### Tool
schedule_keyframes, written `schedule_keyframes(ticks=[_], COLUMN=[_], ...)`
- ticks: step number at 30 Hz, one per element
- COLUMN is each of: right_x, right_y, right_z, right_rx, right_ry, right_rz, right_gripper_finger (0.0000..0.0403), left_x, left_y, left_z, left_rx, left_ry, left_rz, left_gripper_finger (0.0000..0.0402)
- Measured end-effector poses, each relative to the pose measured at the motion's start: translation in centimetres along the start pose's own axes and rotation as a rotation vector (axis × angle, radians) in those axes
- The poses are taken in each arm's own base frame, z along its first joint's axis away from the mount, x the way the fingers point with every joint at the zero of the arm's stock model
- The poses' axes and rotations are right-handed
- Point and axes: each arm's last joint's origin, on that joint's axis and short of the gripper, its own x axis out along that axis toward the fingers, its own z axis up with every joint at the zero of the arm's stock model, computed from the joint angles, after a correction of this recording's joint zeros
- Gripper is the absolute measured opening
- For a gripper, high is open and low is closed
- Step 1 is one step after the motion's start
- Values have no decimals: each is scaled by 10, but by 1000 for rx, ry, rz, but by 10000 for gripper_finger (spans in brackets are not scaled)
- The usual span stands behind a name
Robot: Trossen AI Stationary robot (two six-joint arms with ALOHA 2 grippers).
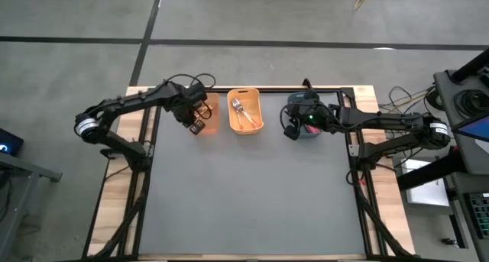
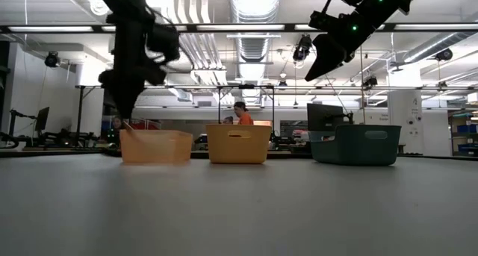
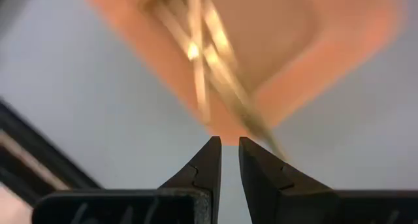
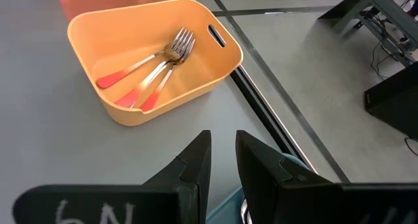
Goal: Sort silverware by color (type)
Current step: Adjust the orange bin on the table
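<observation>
My left gripper (image 1: 197, 123) hangs over the pale orange-pink bin (image 1: 209, 109) at the table's far left. Its fingers (image 3: 210, 160) stand a narrow gap apart above the bin's corner. Several gold forks (image 3: 209, 48) lie blurred in that bin, and one reaches past the rim beside my fingertip. The middle yellow-orange bin (image 4: 91, 48) holds three silver-tined forks with red-pink handles (image 4: 157, 67). My right gripper (image 1: 294, 126) hovers slightly open over the dark teal bin (image 2: 355, 144). A silver glint shows in that bin, mostly hidden by the fingers.
The three bins stand in a row along the table's far edge (image 1: 252, 88). The grey mat (image 1: 244, 193) stretches toward the near edge. Wooden side boards and black frame rails border it. A person in orange (image 2: 240, 116) sits in the room beyond.
</observation>
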Motion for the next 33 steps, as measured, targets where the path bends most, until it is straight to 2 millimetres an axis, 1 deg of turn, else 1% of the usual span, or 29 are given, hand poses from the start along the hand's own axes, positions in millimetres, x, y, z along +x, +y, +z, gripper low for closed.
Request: schedule_keyframes(ticks=[3,7,10,12,14,21,24,27,33], right_x=[0,0,0,0,0,0,0,0,0], right_y=[0,0,0,0,0,0,0,0,0], right_z=[0,0,0,0,0,0,0,0,0], right_rx=[-1,0,-1,0,0,-1,0,0,-1], right_ry=[0,-1,-1,-1,-1,-2,-3,-2,-2], right_rz=[0,0,0,-1,0,-1,-1,-1,-1], right_gripper_finger=[63,63,63,63,63,63,63,63,63], left_x=[-14,-20,-18,-13,-4,26,35,41,43], left_y=[-15,-42,-64,-76,-82,-87,-86,-83,-72], left_z=[-7,-17,-23,-24,-26,-18,-12,-8,0], left_rx=[160,374,504,557,578,551,546,533,487], left_ry=[-94,-189,-237,-270,-257,-188,-183,-169,-184], left_rz=[-48,-175,-242,-242,-214,-56,-14,24,68], left_gripper_finger=[37,37,37,37,37,37,37,37,37])
